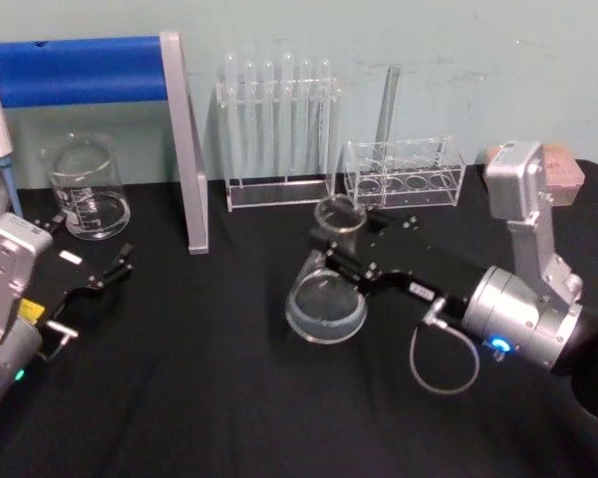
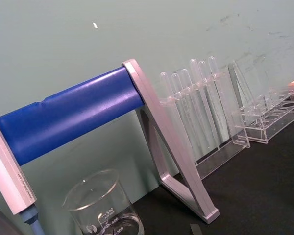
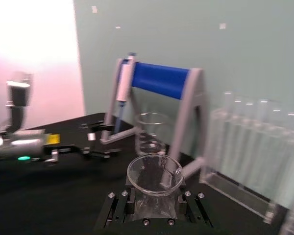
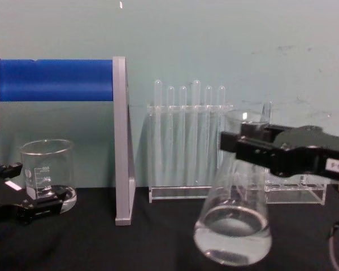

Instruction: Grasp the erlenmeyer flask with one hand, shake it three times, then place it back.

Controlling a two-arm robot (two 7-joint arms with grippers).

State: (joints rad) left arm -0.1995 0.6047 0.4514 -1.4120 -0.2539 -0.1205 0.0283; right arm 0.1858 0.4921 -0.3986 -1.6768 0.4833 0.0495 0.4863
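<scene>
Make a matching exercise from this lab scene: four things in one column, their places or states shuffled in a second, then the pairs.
1 erlenmeyer flask
2 beaker
3 test tubes
4 left claw

A open, holding nothing
B standing in a clear rack
C below the blue bar
D neck gripped by the right claw

Pairs: 1-D, 2-C, 3-B, 4-A

The erlenmeyer flask (image 1: 326,299) is clear, smooth, glossy glass with bright highlights on its base. The right tool (image 1: 341,237) at the flask's neck is matt black; behind it, the wrist housing (image 1: 518,324) is satin silver metal. Under the flask the worktop (image 1: 229,398) looks like matt black cloth. Behind the flask, the rack (image 1: 279,192) is clear glossy plastic. To the flask's left, the stand (image 1: 189,149) has matt grey metal legs and a smooth blue bar (image 1: 80,70).
</scene>
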